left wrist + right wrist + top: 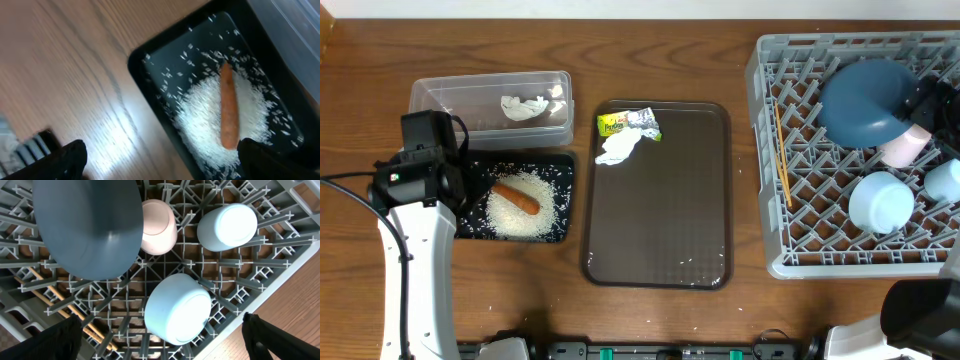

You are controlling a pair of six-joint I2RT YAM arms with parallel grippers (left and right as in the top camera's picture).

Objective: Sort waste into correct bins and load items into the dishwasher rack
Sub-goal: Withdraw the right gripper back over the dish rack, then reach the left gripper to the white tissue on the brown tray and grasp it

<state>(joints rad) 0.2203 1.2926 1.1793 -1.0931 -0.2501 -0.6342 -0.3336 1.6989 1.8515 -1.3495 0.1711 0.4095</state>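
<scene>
Waste sorting appears in hand: wrapper (615,124) and tissue (617,151) lie on the brown tray (665,225). Left fingers (65,161) and right fingers (60,341) stand wide, empty. Likely next: grasp the tissue.

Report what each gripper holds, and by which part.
Nothing. Left gripper hangs open over the black tray; right gripper open over the rack.

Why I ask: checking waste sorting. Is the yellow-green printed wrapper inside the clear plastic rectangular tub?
No, the yellow-green printed wrapper lies on the brown serving tray, outside the clear plastic rectangular tub.
</scene>
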